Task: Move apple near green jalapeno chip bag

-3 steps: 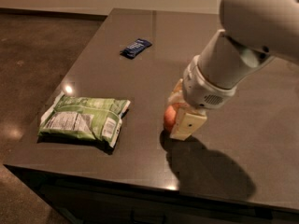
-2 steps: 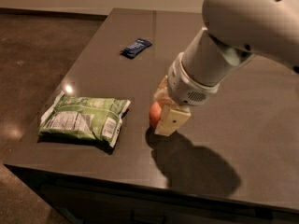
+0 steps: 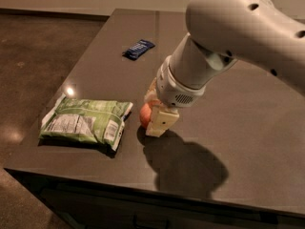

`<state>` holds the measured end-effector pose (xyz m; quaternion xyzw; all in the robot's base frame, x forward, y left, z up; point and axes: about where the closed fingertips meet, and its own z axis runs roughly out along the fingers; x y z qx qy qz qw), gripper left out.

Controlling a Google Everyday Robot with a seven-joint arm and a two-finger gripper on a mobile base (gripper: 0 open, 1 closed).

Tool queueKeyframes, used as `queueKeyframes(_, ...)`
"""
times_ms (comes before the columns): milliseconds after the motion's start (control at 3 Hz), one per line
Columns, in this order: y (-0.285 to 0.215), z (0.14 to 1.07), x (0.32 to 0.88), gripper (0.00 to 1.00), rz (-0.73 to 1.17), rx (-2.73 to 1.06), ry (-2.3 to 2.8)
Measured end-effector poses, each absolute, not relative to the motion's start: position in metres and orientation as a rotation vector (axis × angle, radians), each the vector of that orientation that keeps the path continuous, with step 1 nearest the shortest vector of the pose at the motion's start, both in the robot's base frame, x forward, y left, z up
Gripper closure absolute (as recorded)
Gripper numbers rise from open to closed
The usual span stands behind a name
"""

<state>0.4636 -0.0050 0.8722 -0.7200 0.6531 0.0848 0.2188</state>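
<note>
The apple [image 3: 145, 114] is small and red, between the cream fingers of my gripper [image 3: 153, 114] just above the dark table. My gripper is opening around it, and most of the apple is hidden by the near finger [image 3: 161, 121]. The green jalapeno chip bag [image 3: 86, 122] lies flat at the table's front left, its white nutrition label facing up. The apple is a short gap to the right of the bag's right edge.
A small dark blue wrapper [image 3: 138, 49] lies further back on the dark table [image 3: 248, 142]. The table's front edge runs just below the bag, its left edge just beside it. My large white arm [image 3: 228, 37] spans the upper right.
My gripper has carried the apple leftward across the table, closing the distance to the chip bag. The bag and the blue wrapper have not moved.
</note>
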Motion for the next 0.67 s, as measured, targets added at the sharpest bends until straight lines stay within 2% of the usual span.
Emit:
queueKeyframes(333,0.0026,0.8649,0.464,0.61,0.221,-2.009,1.787)
queueKeyframes(667,0.0056,0.8604,0.4624,0.32,0.22,-2.02,1.777)
